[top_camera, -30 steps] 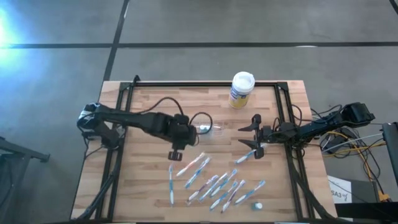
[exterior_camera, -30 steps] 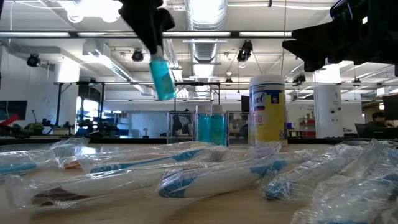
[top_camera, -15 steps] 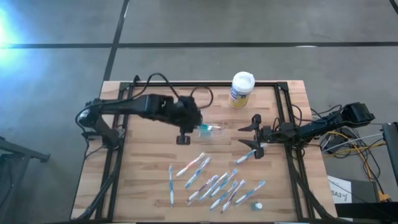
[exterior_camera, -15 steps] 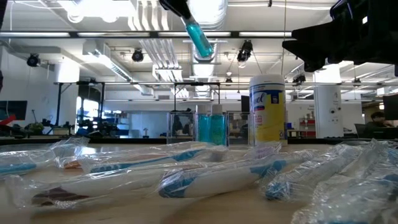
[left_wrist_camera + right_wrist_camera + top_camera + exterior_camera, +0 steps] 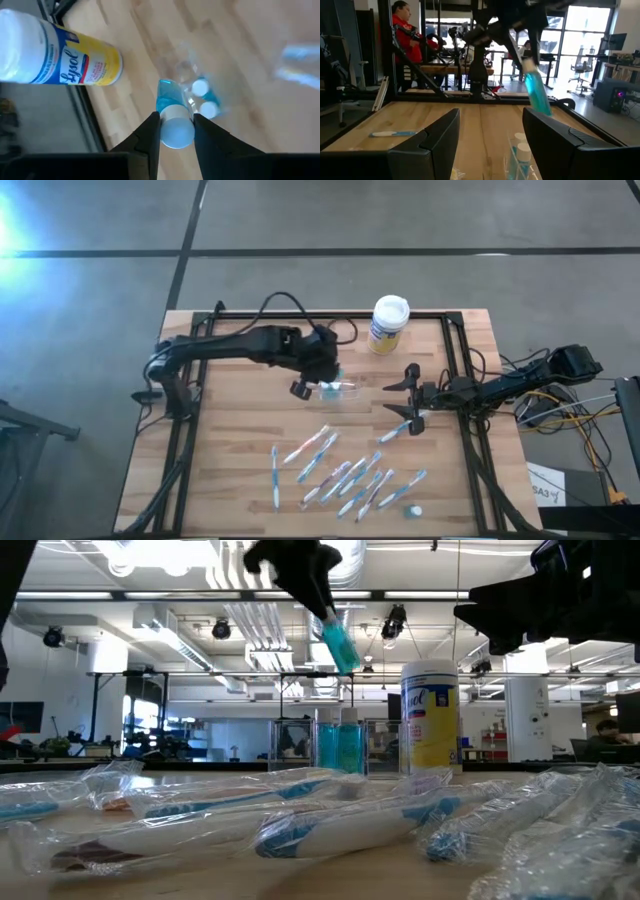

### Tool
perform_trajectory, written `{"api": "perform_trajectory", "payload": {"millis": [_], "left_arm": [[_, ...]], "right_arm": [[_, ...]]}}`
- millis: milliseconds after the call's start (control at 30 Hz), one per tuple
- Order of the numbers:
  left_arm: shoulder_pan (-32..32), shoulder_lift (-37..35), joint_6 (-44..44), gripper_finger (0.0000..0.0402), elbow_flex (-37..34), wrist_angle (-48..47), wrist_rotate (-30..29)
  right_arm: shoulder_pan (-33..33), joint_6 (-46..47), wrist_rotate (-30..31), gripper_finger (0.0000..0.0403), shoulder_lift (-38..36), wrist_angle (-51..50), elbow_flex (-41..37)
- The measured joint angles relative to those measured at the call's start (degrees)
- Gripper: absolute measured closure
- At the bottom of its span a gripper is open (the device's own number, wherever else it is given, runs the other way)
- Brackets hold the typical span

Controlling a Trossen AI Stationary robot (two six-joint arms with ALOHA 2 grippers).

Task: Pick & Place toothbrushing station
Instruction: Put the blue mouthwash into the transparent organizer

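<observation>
Since a second ago the left arm is swinging from over the loose toothbrushes up toward the back of the table, and now the left gripper [image 5: 322, 380] is hanging right above the clear holder [image 5: 340, 390] with a teal tube [image 5: 338, 645] clenched between its fingers. The tube is tilting cap-up, body slanting down toward the holder — I'm guessing that angle is lining it up to drop in next to the tubes already standing there. From the left wrist view you can see the white cap [image 5: 177, 131] squeezed between the two dark fingers, and two more white caps [image 5: 200, 88] poking out of the holder just below.

Materials-wise: the holder is thin, glassy plastic, nearly vanishing against the pale wood-plank table [image 5: 230, 460]. The tubes are small, smooth and soft-looking, probably a bit squishy under the grip. Nearer the front edge, the toothbrushes [image 5: 345, 475] are lying scattered, each one in crinkly clear wrap, slim and white with blue, red or purple bits — slippery stuff to grab, I'd say.

Further right, the white-lidded wipes canister [image 5: 388, 325] is standing near the back edge, hard and cylindrical. The right gripper [image 5: 410, 402] is waiting just right of the holder, fingers partly open and holding nothing.
</observation>
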Motion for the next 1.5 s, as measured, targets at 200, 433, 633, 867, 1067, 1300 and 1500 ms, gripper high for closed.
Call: {"api": "perform_trajectory", "payload": {"millis": [200,433,633,867,1067,1300,1500], "left_arm": [[0.8,5.1,8.4,0.0305,5.2,-1.0,-1.8],[2.1,10.0,14.1,0.0305,12.1,-9.5,-1.7],[2.7,11.8,20.4,0.0305,13.0,-10.0,-1.7],[2.7,11.8,24.7,0.0305,13.0,-10.3,2.2],[3.2,12.7,24.8,0.0305,13.0,-10.3,3.3],[4.1,14.3,24.6,0.0305,12.9,-11.3,3.4],[4.4,14.7,24.6,0.0305,12.8,-11.5,5.3]], "right_arm": [[0.0,0.4,0.0,0.0188,0.0,-0.1,0.0],[0.0,0.4,0.0,0.0188,0.0,-1.6,0.0],[0.0,0.8,0.0,0.0188,0.0,-1.7,0.0],[0.0,1.0,0.0,0.0188,0.0,-1.9,0.0],[0.0,0.7,0.0,0.0188,0.0,-1.8,0.0],[-0.1,0.3,0.0,0.0188,0.0,-1.8,0.0],[-0.2,0.1,0.0,0.0188,0.0,-1.7,0.0]]}}
